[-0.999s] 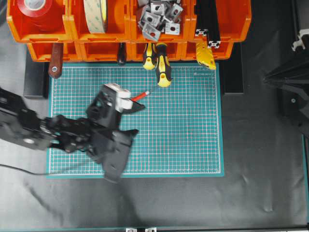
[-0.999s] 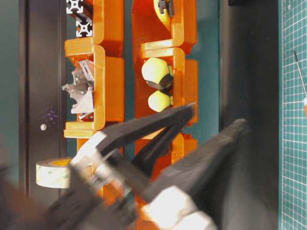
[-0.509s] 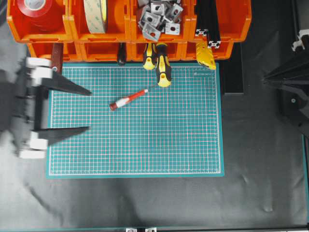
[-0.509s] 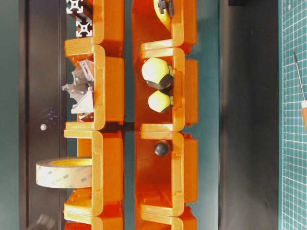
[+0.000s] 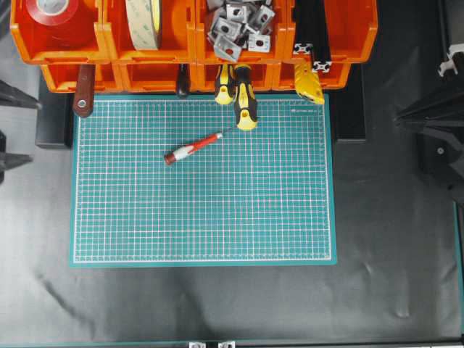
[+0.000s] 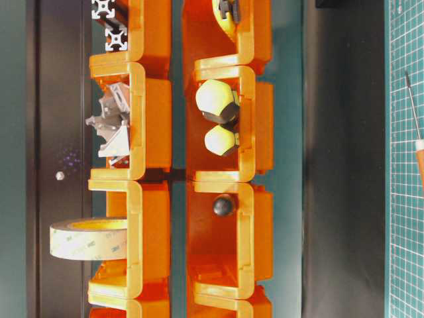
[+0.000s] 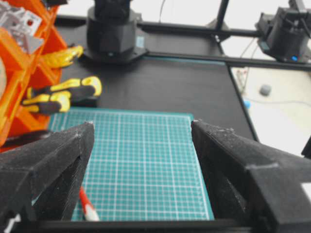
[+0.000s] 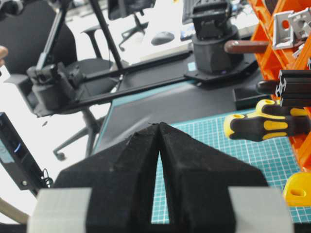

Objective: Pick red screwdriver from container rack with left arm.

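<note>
The red screwdriver [image 5: 192,148] lies flat on the green mat [image 5: 217,217], below the container rack [image 5: 194,32] and apart from it, shaft pointing up-right. My left gripper [image 5: 35,132] is open and empty at the far left edge, off the mat. In the left wrist view its jaws [image 7: 143,124] stand wide apart, with the screwdriver [image 7: 86,204] low between them by the left finger. The table-level view shows the screwdriver [image 6: 420,159] at the right edge. My right gripper [image 8: 158,125] is shut and empty at the right [image 5: 406,119].
Two yellow-and-black screwdrivers [image 5: 244,105] stick out of a lower bin onto the mat. A brown-red handle [image 5: 83,90] hangs at the rack's left. The bins hold red tape [image 5: 54,14], a tape roll [image 5: 145,22], metal brackets [image 5: 235,25] and black profiles [image 5: 312,32].
My left gripper was over the screwdriver's handle a second ago. It has let go and pulled back left off the mat, open. The screwdriver stays on the mat.
</note>
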